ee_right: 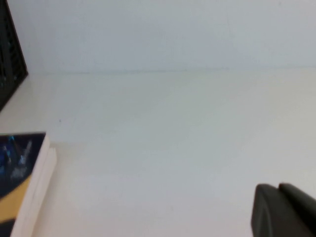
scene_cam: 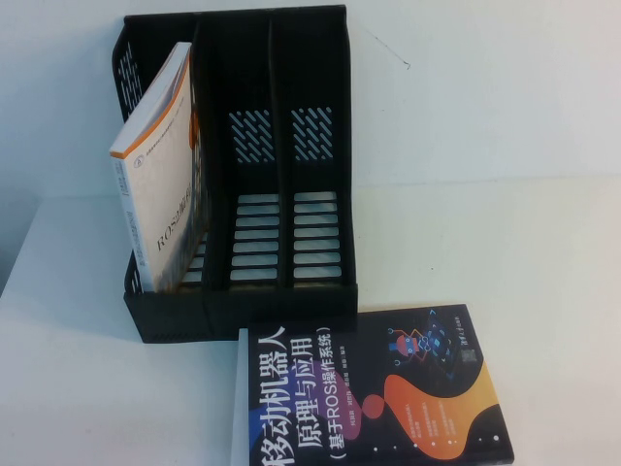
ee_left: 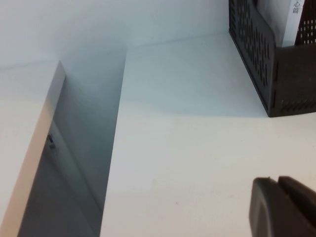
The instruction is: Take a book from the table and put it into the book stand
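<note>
Lying flat on the table (scene_cam: 543,252) just in front of the book stand (scene_cam: 310,116), the book (scene_cam: 388,398) shows its black cover with big white characters and orange, purple and blue blobs — its far edge sits almost against the stand's front lip, before the middle and right slots. Its long axis runs left to right across the table, the spine side toward the robot, the white page edges showing at its left end. Neither arm appears from the raised camera, so both are held back from the work. The left gripper (ee_left: 281,207) shows only as a dark tip at the edge of its own wrist view, over bare table off the stand's outer left side; its fingers look pressed together with just a thin seam between them, holding nothing. The right gripper (ee_right: 282,210) looks the same — tips together, empty, over open table, with a corner of the book in its view. Going by that, I'd say the right arm is the nearer one, and the book lies to its left. A white book with an orange edge (scene_cam: 160,184) already leans in the left slot, leaving the middle and right slots free. Nothing has been lifted yet; the book would have to be stood on end to go in.
</note>
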{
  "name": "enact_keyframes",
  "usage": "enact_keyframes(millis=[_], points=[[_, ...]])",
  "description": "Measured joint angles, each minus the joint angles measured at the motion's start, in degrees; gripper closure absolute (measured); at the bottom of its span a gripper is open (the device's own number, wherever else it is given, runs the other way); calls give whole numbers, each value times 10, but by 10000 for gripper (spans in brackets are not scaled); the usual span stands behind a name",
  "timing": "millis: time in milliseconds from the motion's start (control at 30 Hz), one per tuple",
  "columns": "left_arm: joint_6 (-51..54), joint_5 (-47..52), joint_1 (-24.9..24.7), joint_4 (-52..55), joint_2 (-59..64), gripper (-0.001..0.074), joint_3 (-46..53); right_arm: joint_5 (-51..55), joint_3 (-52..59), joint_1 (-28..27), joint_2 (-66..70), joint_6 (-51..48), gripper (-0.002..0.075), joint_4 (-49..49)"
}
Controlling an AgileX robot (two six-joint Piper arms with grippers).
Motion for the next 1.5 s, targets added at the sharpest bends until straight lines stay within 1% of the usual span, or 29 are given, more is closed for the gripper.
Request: enact_keyframes(millis=[67, 133, 200, 300, 400, 467, 533, 667, 767, 867, 933, 1000, 1067, 1133, 1200, 1300, 1500], points=[[0, -13, 0, 6, 0, 738, 1, -42, 0, 0, 0, 0, 728, 0], [1, -53, 0, 6, 0, 738, 2, -107, 0, 0, 0, 0, 728, 0], [2, -135, 0, 6, 0, 738, 2, -187, 0, 0, 0, 0, 728, 0], [2, -287, 0, 6, 0, 738, 2, -303, 0, 0, 0, 0, 728, -1], [2, -414, 0, 6, 0, 738, 2, -411, 0, 0, 0, 6, 728, -1], [1, -481, 0, 9, 0, 738, 2, -466, 0, 0, 0, 5, 728, 3], [1, -541, 0, 10, 0, 738, 2, -506, 0, 0, 0, 1, 728, 17], [1, -637, 0, 11, 0, 738, 2, -545, 0, 0, 0, -6, 728, 55], [7, -667, 0, 11, 0, 738, 2, -575, 0, 0, 0, -10, 728, 94], [20, -665, 0, 12, 0, 738, 2, -579, 0, 0, 0, -32, 728, 148], [21, -630, 0, 21, -1, 738, 1, -558, 0, 0, 0, -54, 727, 164], [16, -545, 0, 24, -2, 738, -18, -479, -10, 0, 0, -77, 727, 174], [-5, -457, 0, 16, -2, 738, -51, -360, -47, 0, 0, -104, 727, 178], [-33, -372, 0, -18, -2, 738, -98, -239, -91, 0, 15, -135, 727, 179], [-48, -299, 0, -61, 7, 738, -142, -154, -136, 0, 49, -162, 727, 179], [-49, -231, 0, -76, 37, 738, -182, -68, -195, 0, 112, -170, 727, 180], [-41, -129, 0, -74, 143, 738, -202, 74, -311, 0, 277, -125, 727, 181]])
